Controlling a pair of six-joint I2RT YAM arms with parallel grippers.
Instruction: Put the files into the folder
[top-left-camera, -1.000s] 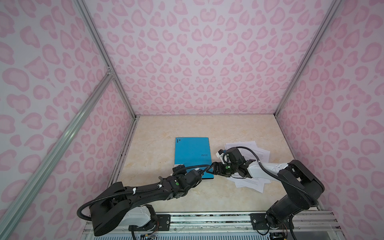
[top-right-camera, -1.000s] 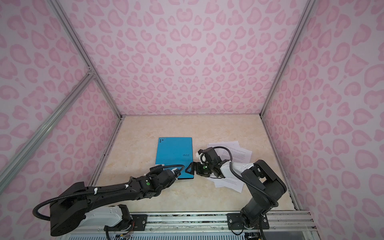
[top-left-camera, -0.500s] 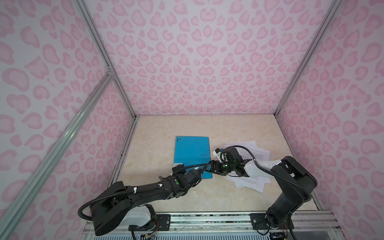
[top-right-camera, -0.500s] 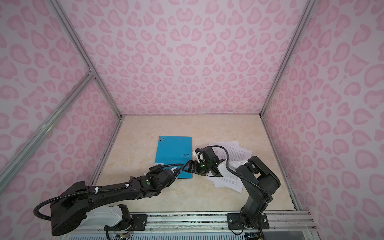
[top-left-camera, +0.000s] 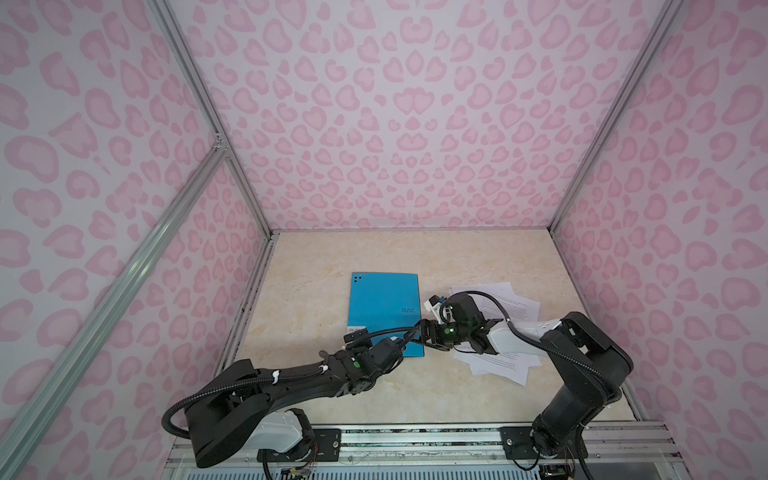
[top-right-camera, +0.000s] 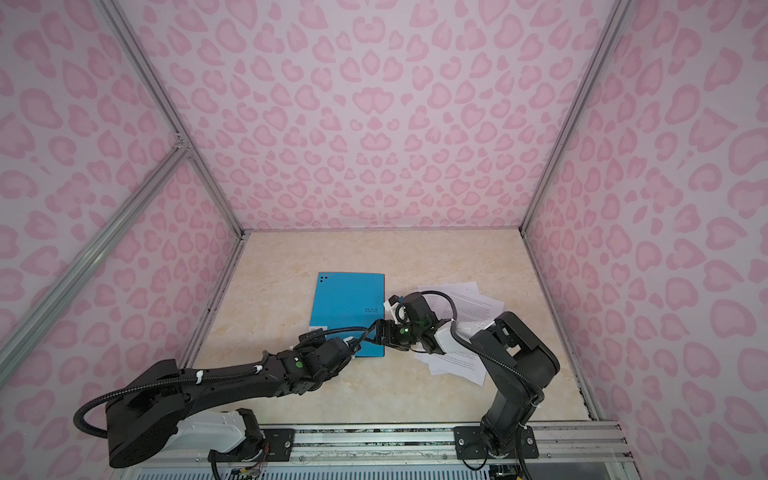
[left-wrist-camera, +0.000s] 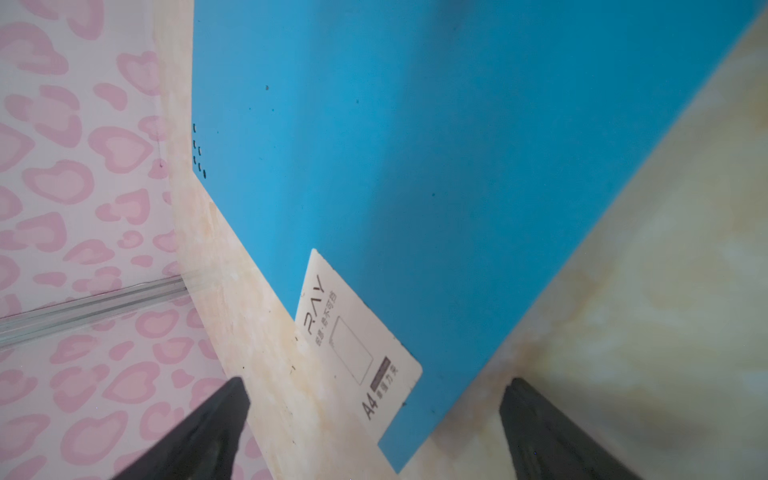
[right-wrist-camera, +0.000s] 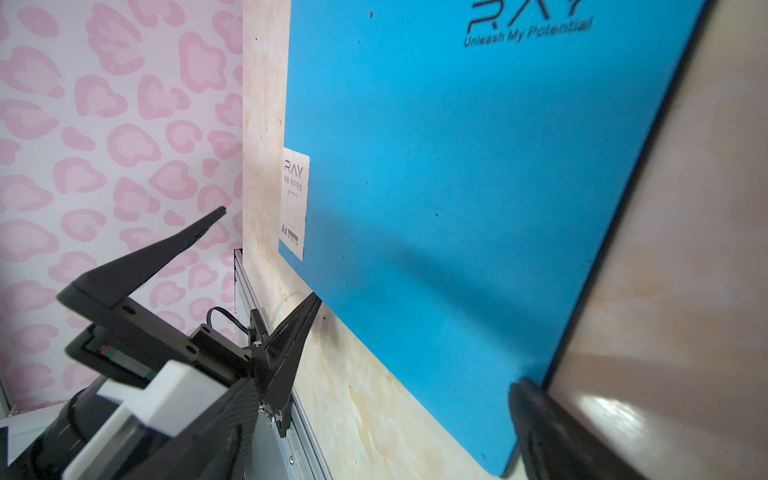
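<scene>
Since one second earlier, the right gripper (top-left-camera: 424, 334) has shifted leftward to the near right corner of the thin bright-blue rectangular folder (top-left-camera: 382, 303); the folder has shifted slightly, and the papers lie unchanged. The folder is closed and flat, blue cover up, at the middle of the beige marble-patterned bench (top-left-camera: 332, 257), so its contents cannot be seen. The files (top-left-camera: 513, 305), loose white printed sheets, lie outside it in a fanned pile toward the bench's right edge, partly hidden by the right arm. In the right wrist view the cover's black logo (right-wrist-camera: 525, 16) reads "RAY, Unleash My Potential". A white rectangular label (left-wrist-camera: 353, 345) at the near left corner reads "RAY", small characters, "A4". The right gripper's fingers are spread wide, with the folder's near right corner between them and nothing gripped. The left gripper (top-left-camera: 363, 346) is likewise spread and empty, one fingertip (right-wrist-camera: 313, 303) at the folder's near edge; contact cannot be told.
</scene>
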